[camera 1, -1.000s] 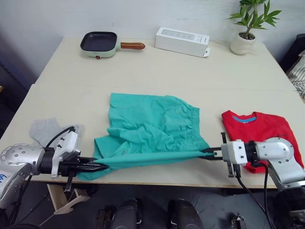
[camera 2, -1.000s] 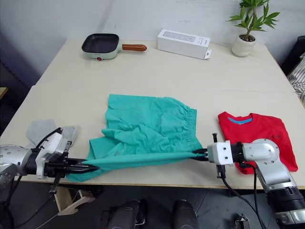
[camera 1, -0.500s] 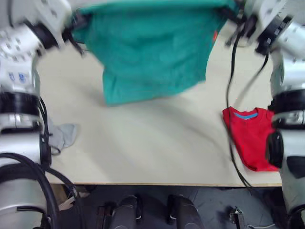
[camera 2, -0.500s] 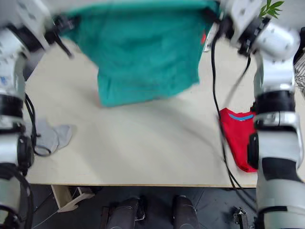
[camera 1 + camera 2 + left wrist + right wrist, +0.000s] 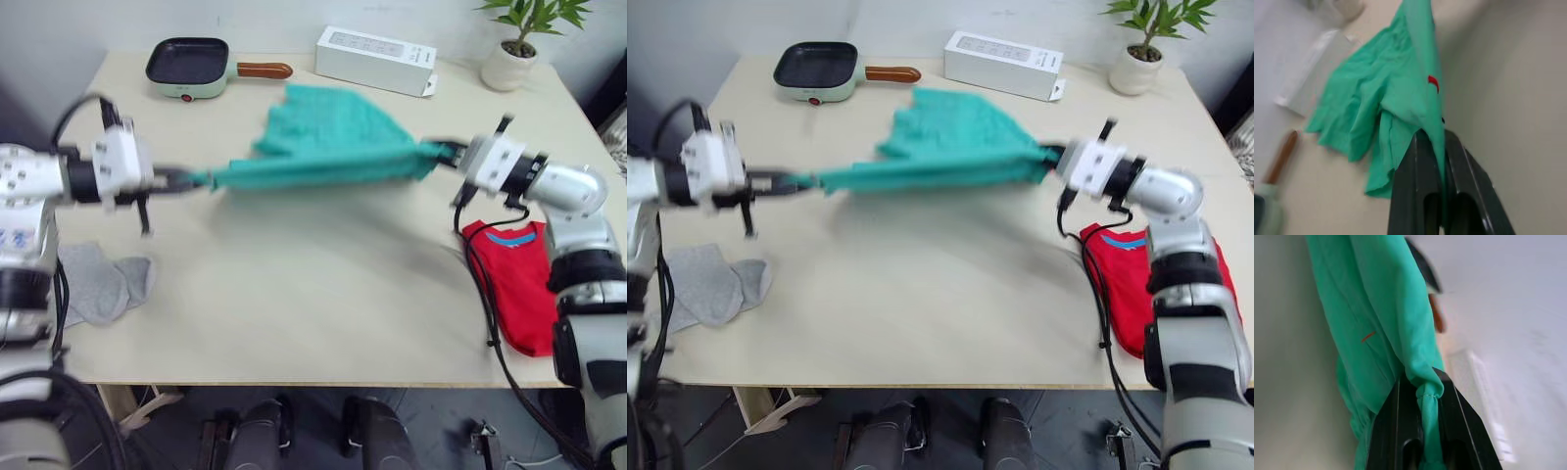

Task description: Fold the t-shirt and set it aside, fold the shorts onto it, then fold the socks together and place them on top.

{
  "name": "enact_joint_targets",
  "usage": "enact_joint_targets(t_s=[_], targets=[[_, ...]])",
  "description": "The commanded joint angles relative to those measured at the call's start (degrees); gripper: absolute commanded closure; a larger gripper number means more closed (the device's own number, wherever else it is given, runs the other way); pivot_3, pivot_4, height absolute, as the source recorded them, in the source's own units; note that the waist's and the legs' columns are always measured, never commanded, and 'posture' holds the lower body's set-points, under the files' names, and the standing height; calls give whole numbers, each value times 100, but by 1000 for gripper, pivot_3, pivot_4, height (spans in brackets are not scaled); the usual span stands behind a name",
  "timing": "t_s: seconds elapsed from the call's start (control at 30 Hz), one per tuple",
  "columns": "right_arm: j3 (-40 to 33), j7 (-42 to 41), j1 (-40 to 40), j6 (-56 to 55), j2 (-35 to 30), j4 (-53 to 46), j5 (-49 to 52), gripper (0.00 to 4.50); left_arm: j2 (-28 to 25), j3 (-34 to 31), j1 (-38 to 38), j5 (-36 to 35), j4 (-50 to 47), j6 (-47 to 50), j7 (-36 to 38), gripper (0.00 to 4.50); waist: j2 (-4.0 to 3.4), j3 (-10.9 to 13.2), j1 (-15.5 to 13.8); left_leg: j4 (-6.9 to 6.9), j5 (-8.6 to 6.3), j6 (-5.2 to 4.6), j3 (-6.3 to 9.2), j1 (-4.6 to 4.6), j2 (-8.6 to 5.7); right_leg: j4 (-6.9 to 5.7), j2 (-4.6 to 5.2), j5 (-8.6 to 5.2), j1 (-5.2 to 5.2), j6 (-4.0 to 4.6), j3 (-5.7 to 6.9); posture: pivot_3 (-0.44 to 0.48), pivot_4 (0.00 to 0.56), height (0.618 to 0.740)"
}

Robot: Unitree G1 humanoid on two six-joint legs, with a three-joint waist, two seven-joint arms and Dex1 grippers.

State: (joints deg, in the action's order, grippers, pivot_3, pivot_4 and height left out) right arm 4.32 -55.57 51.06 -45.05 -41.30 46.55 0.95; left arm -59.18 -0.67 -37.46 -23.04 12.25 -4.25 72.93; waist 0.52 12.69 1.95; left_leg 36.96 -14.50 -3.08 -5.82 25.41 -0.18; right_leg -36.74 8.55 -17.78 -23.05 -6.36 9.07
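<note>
Two grippers share the work on the table (image 5: 294, 294): the shorts (image 5: 333, 147) are stretched taut between them as a long teal band above the far half of the top, most likely so the cloth hangs flat and can be laid down in a clean fold. The left gripper (image 5: 186, 180) pinches one end of that band, its fingers (image 5: 1415, 166) pressed together on the fabric; the right gripper (image 5: 443, 154) clamps the other end the same way, with cloth bunched between its black fingers (image 5: 1396, 416).

Nearer than the shorts on the right-arm side, the t-shirt (image 5: 519, 284) lies folded at the table edge, already set aside, so the shorts would need carrying over to it. Beyond the shorts stand a white box (image 5: 376, 61) and a small green pan (image 5: 191, 67), close enough to be brushed by trailing cloth. A potted plant (image 5: 513, 49) sits at the far corner past the box. Smallest, the socks (image 5: 98, 289) lie flat near the table's left edge, well clear of the shorts, not yet folded.
</note>
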Motion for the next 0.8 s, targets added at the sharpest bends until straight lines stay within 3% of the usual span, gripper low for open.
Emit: enact_joint_targets(t_s=[0.03, 0.1, 0.23, 0.37, 0.5, 0.63, 0.8], targets=[[115, -707, -930, -143, -294, -529, 318, 4500, -545, -481, 1228, -868, -1962, 1759, -54, 4451, -10, 6, -20, 11, -1, -1, 11, -21, 0, 22, -2, -4, 45, 2, -2, 0, 150, 740], [136, -907, -1457, -321, -352, -664, 440, 4500, -775, -632, 1972, -1167, -2676, 2587, -180, 4451, -19, 12, -42, 19, 19, -15, 10, -50, 1, 91, -6, -15, 112, -7, -5, 0, 150, 740], [195, -1379, -2262, -847, -664, -993, 622, 4500, -1189, -1074, 3279, -1458, -3380, 3722, -122, 4451, -27, 17, -66, 15, 32, 8, 28, -134, -8, 108, -1, -15, 192, 4, -56, 0, 150, 740], [102, -1559, -2936, -751, -878, -1534, 1043, 4500, -1283, -1538, 4376, -1586, -3836, 4117, 104, 4451, -27, 15, -45, 7, 28, 39, 29, -154, -2, 77, -2, -14, 175, 14, -162, 0, 150, 740], [34, -1610, -3496, -377, -1024, -2202, 1428, 4500, -1192, -1701, 4729, -1613, -3994, 4143, 211, 4451, -29, 14, -55, 2, 30, 45, 25, -148, 25, 67, -19, -29, 157, 36, -157, 0, 150, 740], [-132, -1511, -4136, 995, -1223, -3284, 2068, 4500, -1027, -1557, 4196, -1594, -3786, 3799, 236, 4451, -28, 14, -96, 6, 28, 51, 24, -147, 39, 72, -33, -34, 159, 43, -151, 0, 150, 740], [-625, -1098, -4155, 3362, -1402, -4238, 3000, 4500, -498, -764, 1875, -1007, -2378, 2953, 313, 4451, -28, 12, -202, 18, 21, 73, 19, -145, 39, 73, -29, -31, 158, 46, -161, 0, 150, 740]])
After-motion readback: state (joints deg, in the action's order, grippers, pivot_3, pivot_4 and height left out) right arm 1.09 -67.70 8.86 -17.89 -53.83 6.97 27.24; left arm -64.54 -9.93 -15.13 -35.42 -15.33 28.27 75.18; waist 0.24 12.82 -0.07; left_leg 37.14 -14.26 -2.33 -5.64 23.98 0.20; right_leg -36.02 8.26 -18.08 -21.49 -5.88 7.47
